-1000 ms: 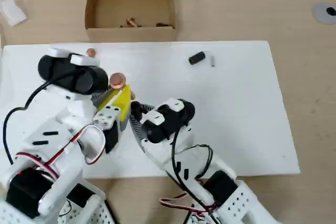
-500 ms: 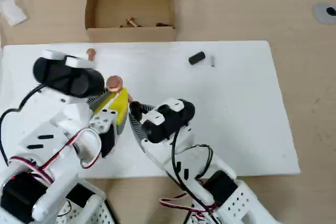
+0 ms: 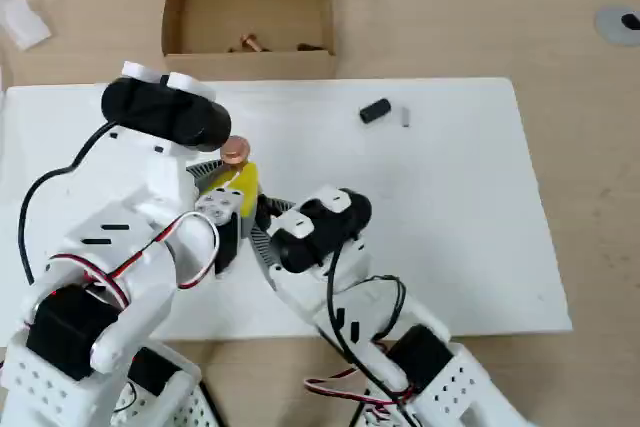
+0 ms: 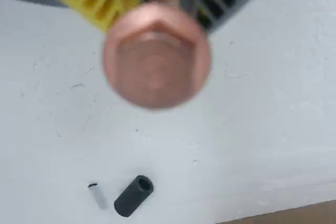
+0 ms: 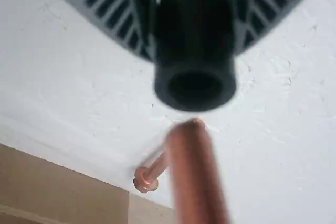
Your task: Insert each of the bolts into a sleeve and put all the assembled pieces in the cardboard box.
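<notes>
My left gripper (image 3: 238, 169), with one yellow finger, is shut on a copper bolt (image 3: 234, 152) held above the white mat (image 3: 450, 227); its hex head (image 4: 156, 59) faces the left wrist camera. Just beside it my right gripper (image 3: 262, 211) is shut on a black sleeve (image 5: 195, 51). In the right wrist view the bolt's shaft (image 5: 193, 171) has its tip just short of the sleeve's open end. A second black sleeve (image 3: 375, 110) lies on the mat toward the back, a little right of the middle. Another bolt (image 5: 149, 174) lies near the mat's edge. The cardboard box (image 3: 180, 17) stands behind the mat.
Several copper and dark pieces (image 3: 250, 44) lie along the box's front wall inside. A small grey pin (image 3: 405, 117) lies beside the loose sleeve, also seen as pin (image 4: 96, 195) and sleeve (image 4: 134, 195). A white object (image 3: 22, 22) lies on the wooden table at far left.
The left arm has swung right and toward the box, carrying the bolt slightly right, closer to the sleeve in the right gripper. The right arm has stayed put.
</notes>
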Motion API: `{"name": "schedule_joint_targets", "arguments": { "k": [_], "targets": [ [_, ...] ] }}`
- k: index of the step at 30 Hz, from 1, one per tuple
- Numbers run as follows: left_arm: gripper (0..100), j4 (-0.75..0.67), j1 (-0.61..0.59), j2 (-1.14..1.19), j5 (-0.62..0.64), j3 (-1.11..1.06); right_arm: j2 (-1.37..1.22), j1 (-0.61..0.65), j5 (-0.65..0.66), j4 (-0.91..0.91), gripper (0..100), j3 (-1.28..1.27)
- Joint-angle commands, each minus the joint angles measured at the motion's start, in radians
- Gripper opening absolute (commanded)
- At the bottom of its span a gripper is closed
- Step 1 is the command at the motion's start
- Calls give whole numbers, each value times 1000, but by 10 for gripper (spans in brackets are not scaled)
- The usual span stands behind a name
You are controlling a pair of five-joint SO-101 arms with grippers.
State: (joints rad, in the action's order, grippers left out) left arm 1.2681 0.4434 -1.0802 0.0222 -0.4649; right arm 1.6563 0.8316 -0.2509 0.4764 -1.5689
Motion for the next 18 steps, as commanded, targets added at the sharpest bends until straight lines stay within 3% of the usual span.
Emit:
{"name": "schedule_joint_targets", "arguments": {
  "k": [1,18],
  "targets": [
    [5,12,14,5,3,64,13,7,-2,-8,9,30],
    [5,48,14,12,6,48,13,7,-2,-8,9,30]
  ]
}}
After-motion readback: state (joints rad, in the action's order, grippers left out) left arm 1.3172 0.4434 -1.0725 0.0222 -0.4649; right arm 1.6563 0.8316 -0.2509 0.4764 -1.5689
